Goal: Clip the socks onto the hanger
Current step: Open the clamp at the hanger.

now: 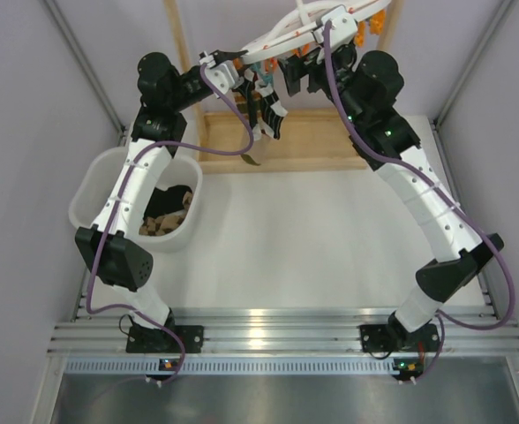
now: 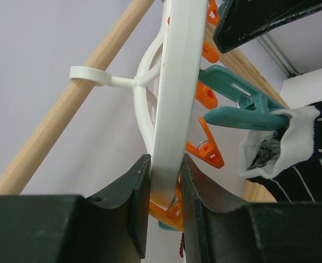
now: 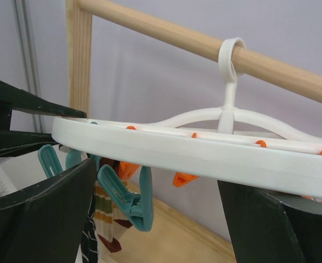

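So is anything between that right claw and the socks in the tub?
Yes. The right gripper is up at the hanger, open just below its rim, so it probably has to back off first. The left arm, with the left gripper clamped on the hanger, crosses above the white tub, partly covering the socks.

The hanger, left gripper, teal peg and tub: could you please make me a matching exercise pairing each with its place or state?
Things:
1 hanger
2 left gripper
3 teal peg
4 tub

Places or states:
a shut on the hanger's rim
b on the table, holding socks
c hooked over the wooden rod
d clipped on a sock at its white cuff

Pairs: 1-c, 2-a, 3-d, 4-b.
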You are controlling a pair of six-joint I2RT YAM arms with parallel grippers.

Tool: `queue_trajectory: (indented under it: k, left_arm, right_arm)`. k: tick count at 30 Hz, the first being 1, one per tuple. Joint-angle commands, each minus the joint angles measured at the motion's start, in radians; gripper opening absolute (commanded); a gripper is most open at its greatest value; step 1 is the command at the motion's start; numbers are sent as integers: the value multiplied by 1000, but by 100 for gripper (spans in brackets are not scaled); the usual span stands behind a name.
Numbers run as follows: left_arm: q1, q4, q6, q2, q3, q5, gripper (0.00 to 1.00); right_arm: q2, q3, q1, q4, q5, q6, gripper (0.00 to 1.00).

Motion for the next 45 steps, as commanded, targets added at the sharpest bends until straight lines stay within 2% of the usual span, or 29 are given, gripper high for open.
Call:
queue_trajectory:
  k: [1,7,8,12,15,21,24,25,29,39,45]
  left_arm:
    - [-17,36,-4,-43,10,27,7]
    - [-20,38,-2,-48,1,27,7]
    - [-20,39,-2,-49,-1,25,6]
    - [-20,41,1,-55,-15,27,7]
    - [-21,38,4,-59,-19,25,6]
    - [-20,36,7,-63,-25,18,7]
    - [-20,33,7,-65,-28,14,7]
    - [-20,33,7,-66,-30,13,7]
    - [-20,33,1,-66,-28,7,7]
    - [-20,75,-105,-77,-45,5,8]
    - [-20,161,-312,-111,-102,-36,24]
  right_arm:
    - [-31,-14,26,112,21,-21,89]
    - [-40,-31,31,145,18,19,73]
    - [-41,-36,31,148,24,26,66]
    - [-46,-40,29,152,22,66,56]
    - [-52,-43,31,154,24,89,44]
    - [-52,-31,23,125,21,151,29]
    - [-49,-16,5,90,2,223,21]
    - [-40,6,-3,59,-10,249,14]
    - [-18,35,-73,25,-99,448,1]
    - [6,6,-153,85,-306,750,0]
    - [15,-20,-181,144,-364,853,0]
